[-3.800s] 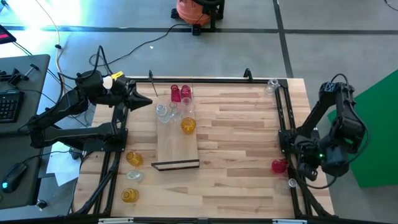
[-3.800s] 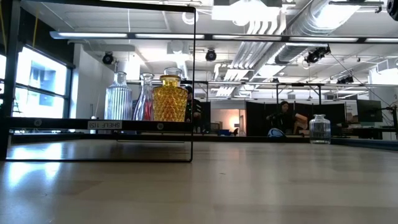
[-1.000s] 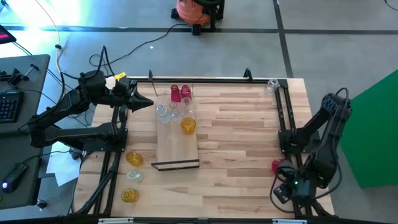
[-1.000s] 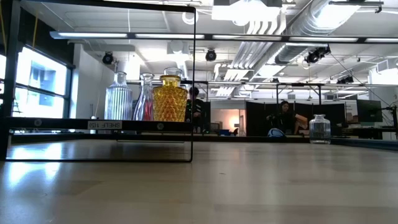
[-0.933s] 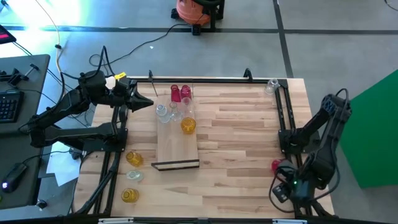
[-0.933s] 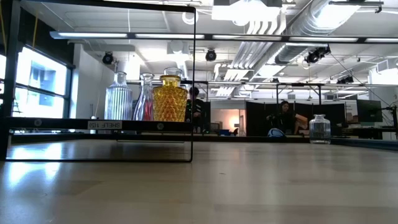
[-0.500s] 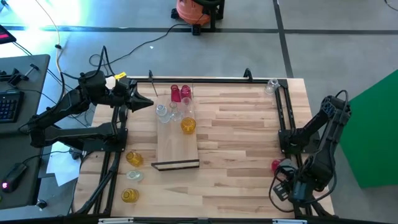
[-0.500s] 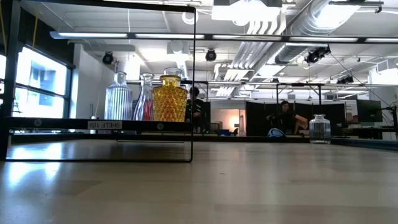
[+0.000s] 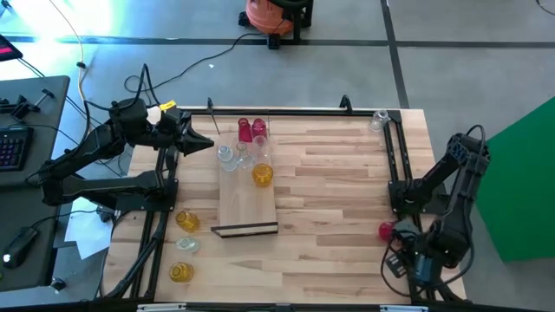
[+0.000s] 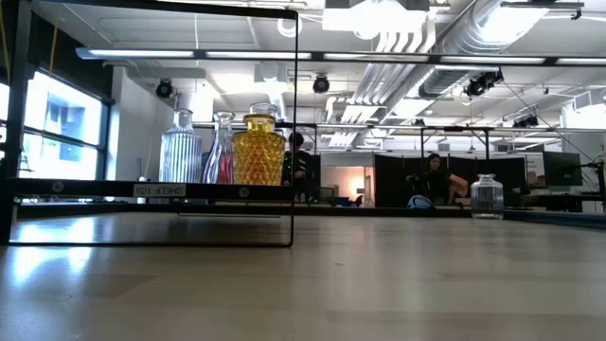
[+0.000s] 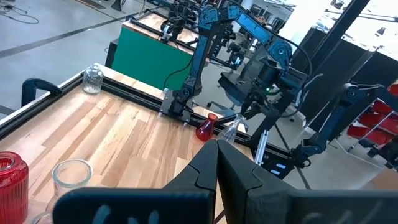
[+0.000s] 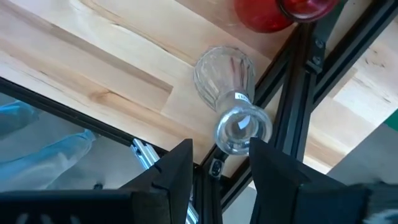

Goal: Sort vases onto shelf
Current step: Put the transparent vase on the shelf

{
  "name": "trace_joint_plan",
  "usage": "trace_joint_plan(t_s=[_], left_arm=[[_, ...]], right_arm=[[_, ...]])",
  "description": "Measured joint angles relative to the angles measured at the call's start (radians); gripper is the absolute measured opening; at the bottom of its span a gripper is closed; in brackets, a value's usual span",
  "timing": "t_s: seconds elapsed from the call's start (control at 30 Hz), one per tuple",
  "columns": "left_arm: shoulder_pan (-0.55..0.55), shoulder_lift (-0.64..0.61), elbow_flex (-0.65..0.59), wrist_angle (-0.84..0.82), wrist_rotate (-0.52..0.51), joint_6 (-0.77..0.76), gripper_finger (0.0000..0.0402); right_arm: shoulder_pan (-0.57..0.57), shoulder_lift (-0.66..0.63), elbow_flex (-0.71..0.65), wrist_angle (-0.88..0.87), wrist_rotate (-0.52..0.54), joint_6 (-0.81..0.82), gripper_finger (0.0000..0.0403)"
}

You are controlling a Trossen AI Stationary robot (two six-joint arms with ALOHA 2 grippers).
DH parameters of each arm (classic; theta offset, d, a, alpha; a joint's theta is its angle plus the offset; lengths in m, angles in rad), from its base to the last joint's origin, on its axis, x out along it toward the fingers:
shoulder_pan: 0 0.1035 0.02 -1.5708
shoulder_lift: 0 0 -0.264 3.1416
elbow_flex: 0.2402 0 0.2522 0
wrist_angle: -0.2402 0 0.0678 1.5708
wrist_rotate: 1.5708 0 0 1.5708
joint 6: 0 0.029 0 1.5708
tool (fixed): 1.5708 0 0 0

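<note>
Glass is what you are about to close on: a clear ribbed vase [image 12: 231,99] standing at the bench's [image 9: 338,182] near right corner, tight against the black frame rail [image 12: 292,118], with a red vase [image 9: 387,230] just beside it. Your right pincer [image 12: 217,163] hangs above it with its fingers only part open, the vase's mouth showing between the tips.

The rail is the worry. Judging from the right wrist view, one finger comes down very near that bar; if it catches there, you may tip the vase or push it off the edge, which lies just past it. The neck is narrow and smooth, so a grip taken too high could let it swing or slip. A sideways nudge could also knock the red vase next to it.

Your left pincer [image 11: 216,163] is shut and empty, parked at the far left end of the shelf [image 9: 247,204], close to the vases already grouped there [image 9: 247,149]. Keep it clear when you bring the clear one across, or the two arms could crowd that cluster. Three more vases [image 9: 184,246] wait at the bench's near left.
</note>
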Motion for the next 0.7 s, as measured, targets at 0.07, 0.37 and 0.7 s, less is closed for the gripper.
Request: trace_joint_plan(t_s=[0.07,0.37,0.7], left_arm=[[0.000,0.000,0.000,0.000,0.000,0.000,0.0000],[0.000,0.000,0.000,0.000,0.000,0.000,0.0000],[0.000,0.000,0.000,0.000,0.000,0.000,0.0000]], right_arm=[[0.008,0.000,0.000,0.000,0.001,0.011,0.0138],[0.009,0.006,0.000,0.011,0.042,0.014,0.0138],[0.009,0.068,0.000,0.041,0.051,0.009,0.0138]])
